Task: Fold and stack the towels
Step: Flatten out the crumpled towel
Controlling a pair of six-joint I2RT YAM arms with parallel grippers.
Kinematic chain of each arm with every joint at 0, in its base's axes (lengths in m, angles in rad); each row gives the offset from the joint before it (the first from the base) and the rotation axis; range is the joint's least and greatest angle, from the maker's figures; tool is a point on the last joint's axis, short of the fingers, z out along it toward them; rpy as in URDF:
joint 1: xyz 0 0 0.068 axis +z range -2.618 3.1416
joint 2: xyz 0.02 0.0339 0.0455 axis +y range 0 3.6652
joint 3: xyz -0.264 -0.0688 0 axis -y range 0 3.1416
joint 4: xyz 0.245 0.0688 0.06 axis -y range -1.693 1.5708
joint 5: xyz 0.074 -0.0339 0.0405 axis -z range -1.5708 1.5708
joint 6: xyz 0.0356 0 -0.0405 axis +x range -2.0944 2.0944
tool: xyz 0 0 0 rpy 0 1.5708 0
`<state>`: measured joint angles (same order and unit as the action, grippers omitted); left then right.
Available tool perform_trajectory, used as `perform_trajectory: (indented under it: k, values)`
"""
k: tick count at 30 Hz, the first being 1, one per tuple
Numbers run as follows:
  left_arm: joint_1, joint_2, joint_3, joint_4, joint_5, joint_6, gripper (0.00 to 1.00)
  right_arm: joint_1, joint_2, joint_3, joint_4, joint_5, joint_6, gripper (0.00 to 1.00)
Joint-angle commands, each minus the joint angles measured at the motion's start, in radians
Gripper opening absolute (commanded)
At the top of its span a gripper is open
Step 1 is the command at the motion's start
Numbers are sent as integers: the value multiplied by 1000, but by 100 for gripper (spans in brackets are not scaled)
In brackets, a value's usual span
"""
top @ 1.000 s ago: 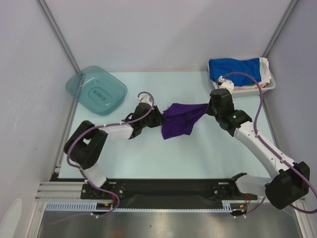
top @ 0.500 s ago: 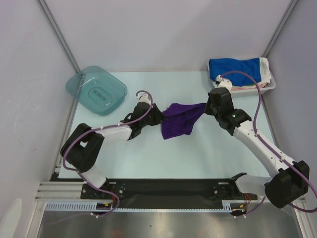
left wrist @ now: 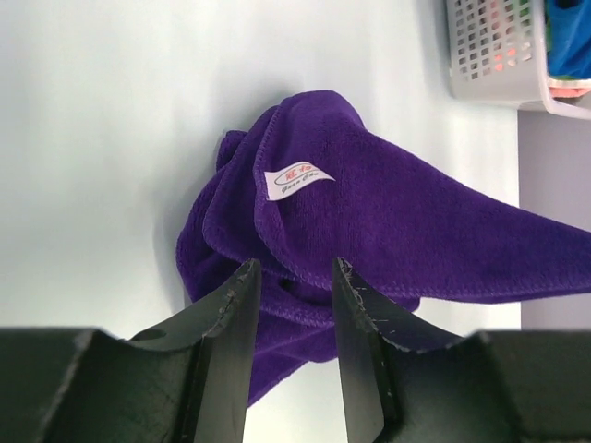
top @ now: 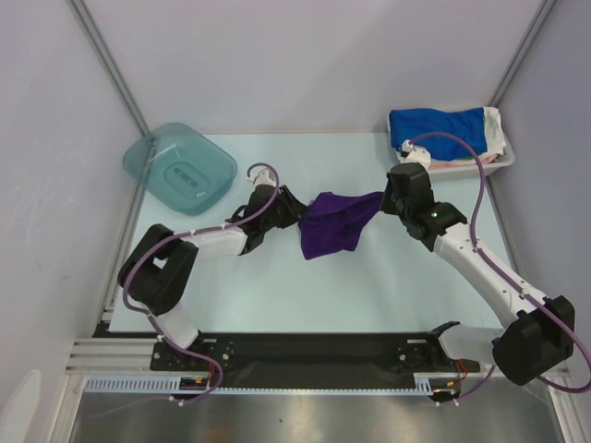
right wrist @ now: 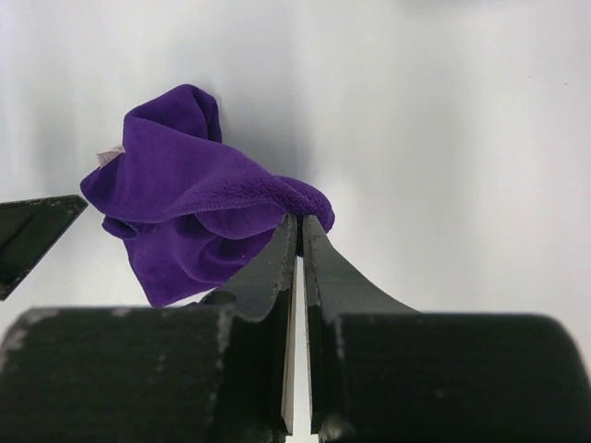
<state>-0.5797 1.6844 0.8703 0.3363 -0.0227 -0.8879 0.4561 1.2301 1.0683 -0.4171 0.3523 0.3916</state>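
surface: pale table (top: 277, 295) between white walls; teal tub (top: 180, 168) at 10 o'clock.
left gripper (left wrist: 294, 268): parted around a fold of cloth, not closed on it.
purple towel (top: 328, 231): bunched at centre, at 3 o'clock of the left gripper, 9 o'clock of the right.
right gripper (right wrist: 300, 221): clenched on the towel's edge.
risk: likely to catch two layers in the crumpled fold, so a twisted spread; thin right pinch may slip.
basket (top: 503, 161): at 1 o'clock, blue towel (top: 439, 125) inside.
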Motion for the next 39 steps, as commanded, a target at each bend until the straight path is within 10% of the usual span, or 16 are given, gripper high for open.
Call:
perform_trajectory:
  k: [1,17,23,39]
  values:
    - [7,50,61,47,-2,-43,41,-2,2,42,35,-7,1,4]
    - [21,129,141,15,15,-52,31,-4,20,42,38,-13,0,4]
    - [30,104,144,17,15,-42,0,-4,31,58,41,-19,4,4]
    - [67,-120,600,-328,-172,253,0,-97,172,448,87,-81,-60,0]
